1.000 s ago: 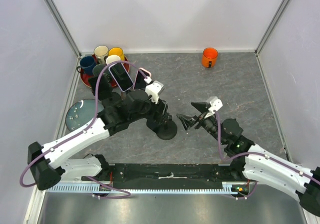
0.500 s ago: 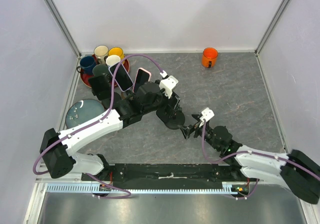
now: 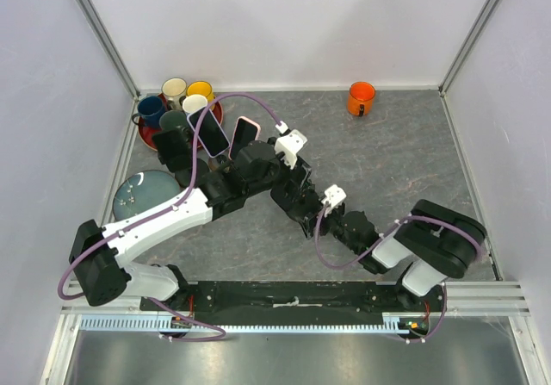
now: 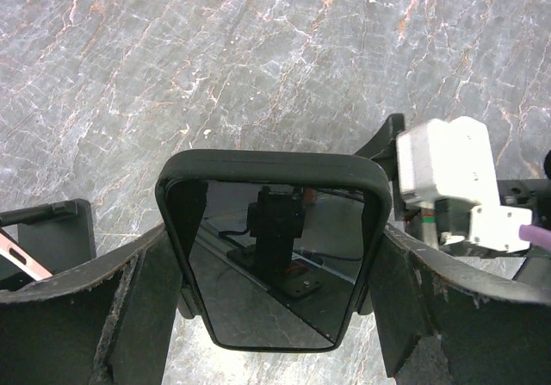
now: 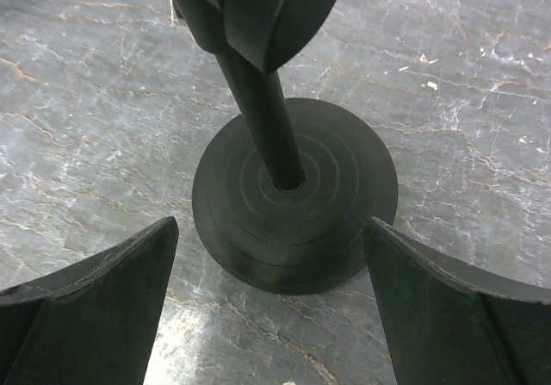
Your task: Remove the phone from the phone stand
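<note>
Right jaws closer in now, apart astride phone stand [image 5: 340, 200] base; left jaws clamped on phone [image 4: 271, 256].

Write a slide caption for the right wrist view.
Right gripper open, its fingers flanking the round black base of the phone stand on the grey veined table.

Grey stone-look table [image 3: 405, 161] under the left claw [image 3: 300, 202], with thin white and orange lines all over. Plain white walls [image 3: 284, 23] far behind the claw and off to both sides. Shiny metal posts [image 3: 473, 30] in the two far corners. Silver rail [image 3: 258, 326] along the near edge. Soft, even light everywhere.
</note>
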